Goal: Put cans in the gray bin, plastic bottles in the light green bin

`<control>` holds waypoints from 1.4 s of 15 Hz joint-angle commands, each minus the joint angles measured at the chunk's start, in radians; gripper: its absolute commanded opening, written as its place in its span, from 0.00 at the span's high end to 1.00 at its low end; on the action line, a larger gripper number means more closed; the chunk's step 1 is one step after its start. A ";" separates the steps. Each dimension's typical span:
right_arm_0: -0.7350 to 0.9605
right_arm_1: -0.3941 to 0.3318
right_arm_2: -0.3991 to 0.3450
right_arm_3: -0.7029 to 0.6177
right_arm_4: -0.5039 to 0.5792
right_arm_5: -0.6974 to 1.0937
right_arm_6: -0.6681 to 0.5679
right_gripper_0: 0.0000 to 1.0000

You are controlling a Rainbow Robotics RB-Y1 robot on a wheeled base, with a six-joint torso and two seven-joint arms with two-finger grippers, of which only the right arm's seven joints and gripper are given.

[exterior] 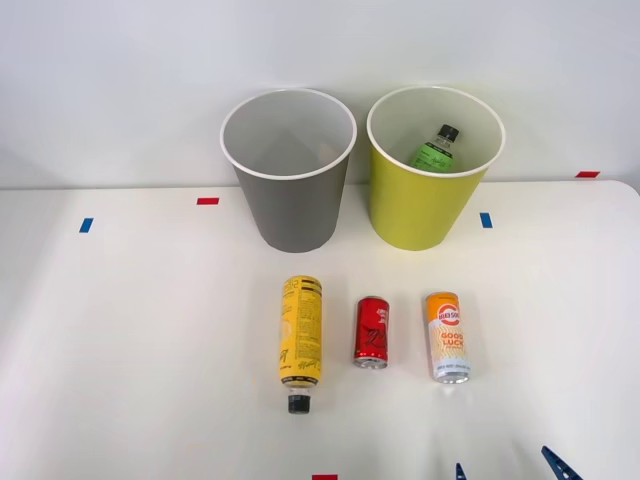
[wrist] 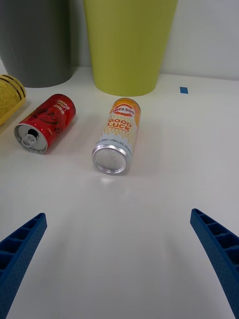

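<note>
Currently the right gripper is wide open and holds nothing, its blue fingers spread well apart above the bare table, near the table's front edge. Landmark for this entry: the white can with the orange top. It lies on its side directly ahead of the gripper, between the fingers' line of approach, its long axis running toward the light green bin, which stands just behind it; the silver base faces the gripper. Red can lies on its side just left of the white can, parallel to it, apart from it. Yellow bottle lies further left again, black cap pointing to the front edge. Gray bin stands behind and left of the white can, beside the green bin; nothing can be seen inside it. Green bottle is already inside the light green bin. Judgement: the white can is the nearest target; since its axis lies along the approach, the fingers would close across its width. It may roll sideways if touched unevenly.
</note>
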 commanded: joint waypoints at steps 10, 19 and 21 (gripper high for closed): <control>0.000 0.000 0.000 0.000 0.000 0.000 0.000 0.00; 0.000 0.000 0.000 0.000 0.000 0.000 0.000 0.00; 0.000 0.000 0.000 0.000 0.000 0.000 0.000 0.00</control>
